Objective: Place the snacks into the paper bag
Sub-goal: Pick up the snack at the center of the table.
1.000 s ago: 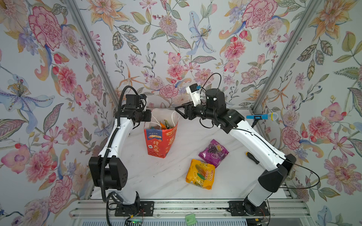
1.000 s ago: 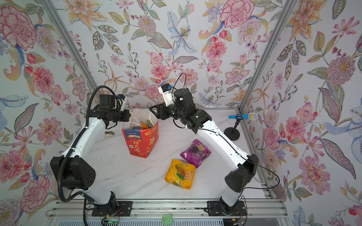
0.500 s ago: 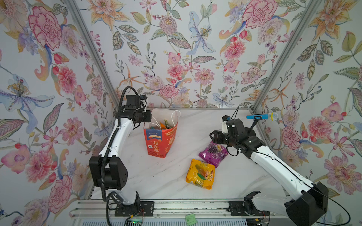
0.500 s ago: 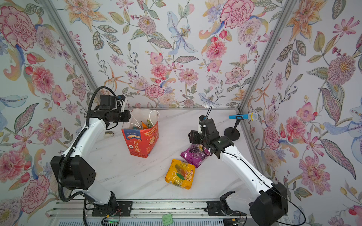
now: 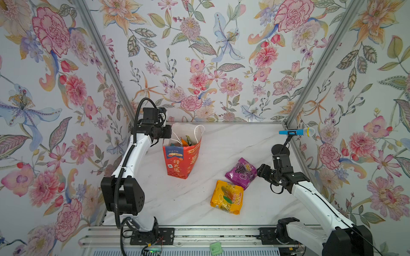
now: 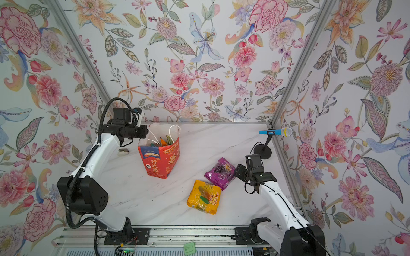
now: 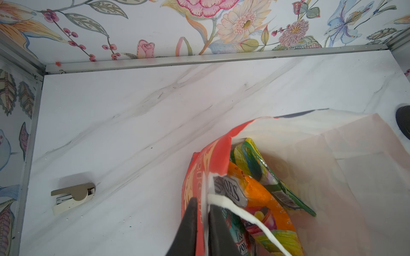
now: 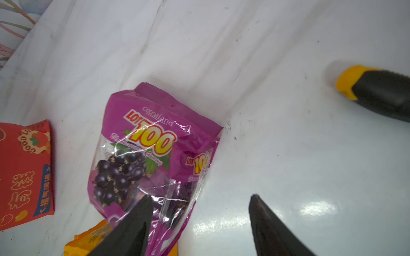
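Red paper bag (image 5: 180, 160) upright, open, orange packet (image 7: 258, 192) and green packet (image 7: 255, 164) inside; purple packet (image 5: 240, 173) touching yellow packet (image 5: 226, 197), both flat nearby.

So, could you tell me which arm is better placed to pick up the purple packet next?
The right. The right fingers stand open just at the purple packet, while the left fingers are shut on the rim of the paper bag, so that arm looks occupied.

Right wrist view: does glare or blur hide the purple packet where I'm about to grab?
Right wrist view: white glare streaks cross the clear window of the purple packet, but its print and edges stay readable; bright reflections sit on the table beside it. Left wrist view: the near rim of the paper bag is soft, and its white inside looks washed out. Both top views: evenly lit and sharp.
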`<state>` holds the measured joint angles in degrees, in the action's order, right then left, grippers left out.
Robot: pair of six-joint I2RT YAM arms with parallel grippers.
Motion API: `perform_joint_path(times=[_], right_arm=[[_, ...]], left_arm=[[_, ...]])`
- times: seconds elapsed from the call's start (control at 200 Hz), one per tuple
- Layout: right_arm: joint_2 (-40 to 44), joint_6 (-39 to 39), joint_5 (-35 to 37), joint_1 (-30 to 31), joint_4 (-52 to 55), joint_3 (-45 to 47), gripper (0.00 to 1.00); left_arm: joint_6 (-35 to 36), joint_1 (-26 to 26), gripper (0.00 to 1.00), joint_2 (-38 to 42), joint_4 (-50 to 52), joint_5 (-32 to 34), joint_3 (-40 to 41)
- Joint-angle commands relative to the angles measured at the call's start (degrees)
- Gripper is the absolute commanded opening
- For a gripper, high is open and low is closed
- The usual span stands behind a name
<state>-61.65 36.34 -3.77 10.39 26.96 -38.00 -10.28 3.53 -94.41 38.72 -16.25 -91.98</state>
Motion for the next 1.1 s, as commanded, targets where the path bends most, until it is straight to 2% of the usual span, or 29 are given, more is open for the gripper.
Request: perform_joint_path(times=[0.0,0.13,0.796,0.936,1.096], right_arm=[[-0.73,1.42,-2.74,-0.98,-4.46,1.75,0.7],[-0.49,2.56,-4.6,-1.25,-8.43,2.49,0.7],[-10.38,4.62,-7.67,-0.34,-17.79,4.25,0.69],[-11.8,4.88,-7.31,-0.2,-19.54,5.14,0.65],[-13.42,5.49,-7.12,-0.47,-21.55,6.17,0.54]], left_arm=[[0.59,-0.28,0.14,-0.25,0.3,-0.1,0.93],[0.55,-0.27,0.14,-0.22,0.3,-0.1,0.97],[0.53,-0.26,0.14,-0.33,0.22,-0.28,1.17],[0.61,-0.27,0.14,-0.42,0.3,-0.27,1.03],[0.62,-0.28,0.14,-0.37,0.39,-0.27,0.97]])
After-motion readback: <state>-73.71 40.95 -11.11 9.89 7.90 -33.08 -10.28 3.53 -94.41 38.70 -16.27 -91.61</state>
